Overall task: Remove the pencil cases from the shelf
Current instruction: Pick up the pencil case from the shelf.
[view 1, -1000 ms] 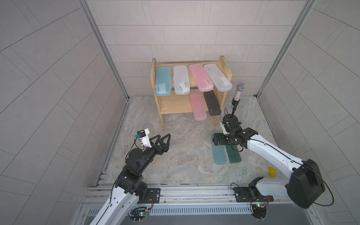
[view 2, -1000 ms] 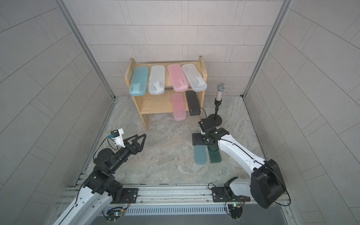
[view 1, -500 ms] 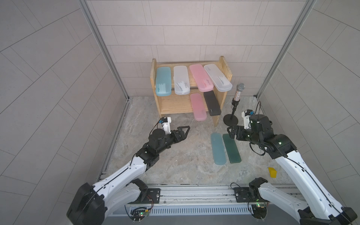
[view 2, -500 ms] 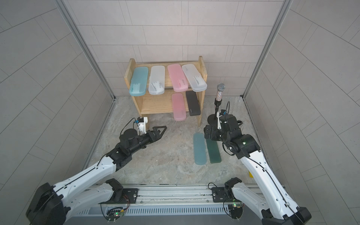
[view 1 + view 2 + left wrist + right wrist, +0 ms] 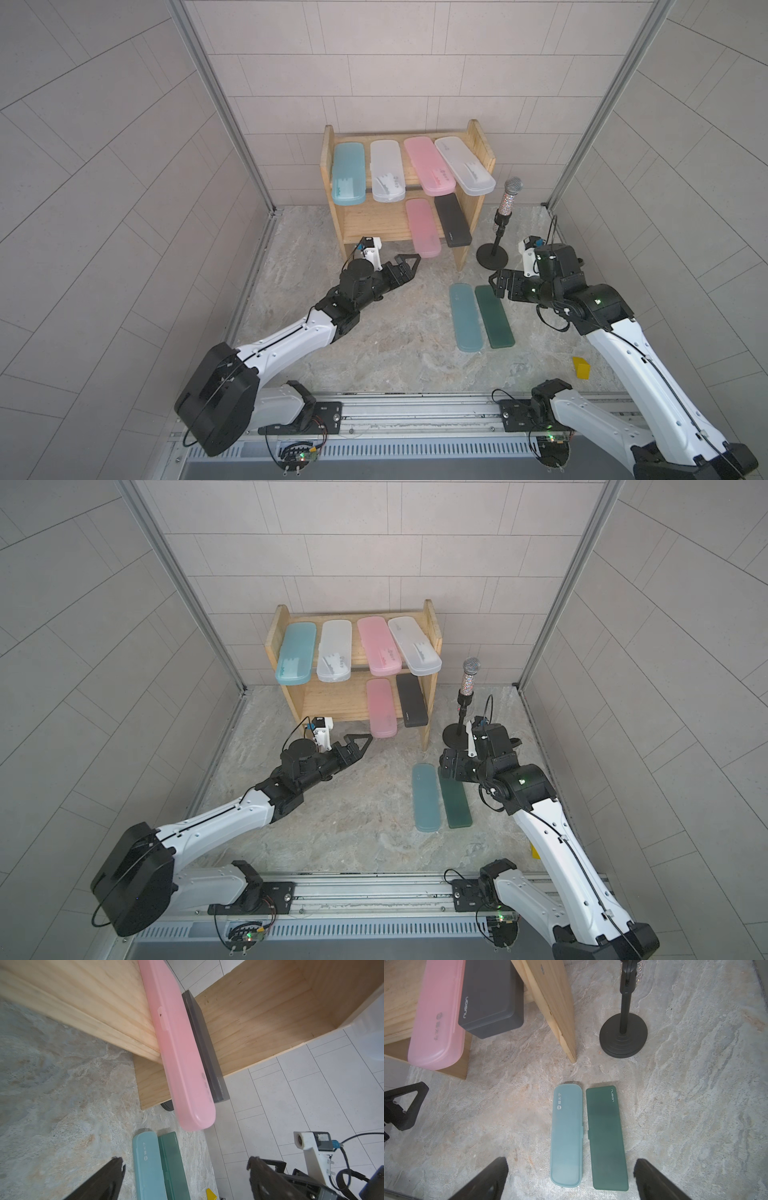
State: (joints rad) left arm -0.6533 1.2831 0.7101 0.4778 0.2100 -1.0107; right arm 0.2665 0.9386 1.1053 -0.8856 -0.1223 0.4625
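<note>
Shelf (image 5: 353,226) at upper centre holds six pencil cases (image 5: 387,170); two lie on the floor.
Left gripper (image 5: 411,266), wide and empty, sits just below-left of the lower pink case (image 5: 422,227)'s overhanging end. Right gripper (image 5: 498,286), wide, hovers by the dark green case (image 5: 494,316).

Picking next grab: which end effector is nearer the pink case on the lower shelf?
Left. The left end effector is open just off the overhanging end of the lower pink case; the right end effector is open by the dark green case on the floor, beyond the shelf.
</note>
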